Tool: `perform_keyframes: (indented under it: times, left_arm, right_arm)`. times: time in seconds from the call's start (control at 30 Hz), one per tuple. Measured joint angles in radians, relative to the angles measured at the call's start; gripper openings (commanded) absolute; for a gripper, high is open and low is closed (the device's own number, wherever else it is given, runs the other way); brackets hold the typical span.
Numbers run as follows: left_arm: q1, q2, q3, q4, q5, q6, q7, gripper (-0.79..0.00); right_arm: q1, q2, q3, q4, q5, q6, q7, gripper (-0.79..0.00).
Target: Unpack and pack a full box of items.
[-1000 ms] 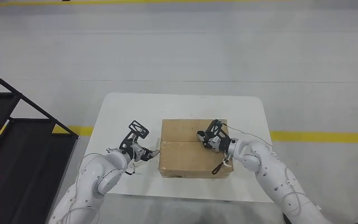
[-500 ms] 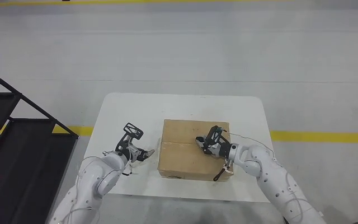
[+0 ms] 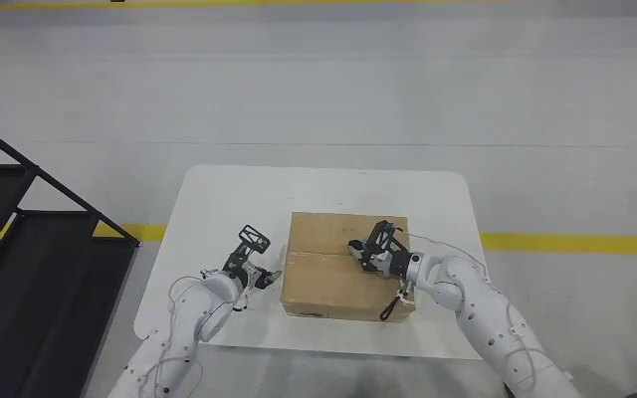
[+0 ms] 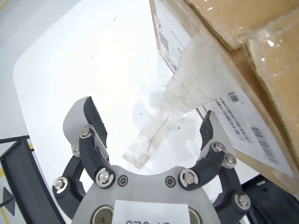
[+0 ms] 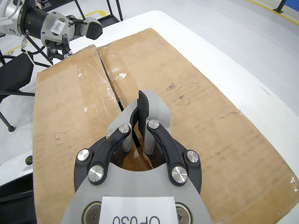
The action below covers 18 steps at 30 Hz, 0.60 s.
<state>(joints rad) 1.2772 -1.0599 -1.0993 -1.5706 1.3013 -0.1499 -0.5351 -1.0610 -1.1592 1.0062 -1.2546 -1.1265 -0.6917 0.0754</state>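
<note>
The box [image 3: 343, 274] was plain brown card with white, black-barcoded labels [image 4: 252, 131]; the worktop [image 3: 229, 209] white; the floor [image 3: 299, 80] pale grey, striped yellow.

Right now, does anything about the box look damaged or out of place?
A strip of clear tape hangs loose off the box's side, its free end between the left gripper's open fingers. Tape along the top seam is split and wrinkled; one flap edge is torn.
</note>
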Motion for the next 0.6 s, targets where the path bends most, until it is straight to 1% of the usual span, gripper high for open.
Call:
perform_keyframes:
  times: [0.13,0.3,0.6]
  left_arm:
    - [-0.019,-0.011,0.015,0.026,-0.04,-0.003,0.019,0.0]
    - [-0.025,-0.022,0.021,0.038,-0.072,0.028,0.075,0.0]
    - [0.001,-0.025,-0.02,0.008,-0.093,0.049,0.16,0.0]
  right_arm:
    - [0.004,-0.001,0.002,0.005,0.0,-0.003,-0.003,-0.785]
    - [0.01,-0.004,-0.002,0.015,0.004,-0.006,-0.005,-0.785]
    - [0.025,-0.011,-0.014,0.035,0.01,-0.011,-0.011,-0.785]
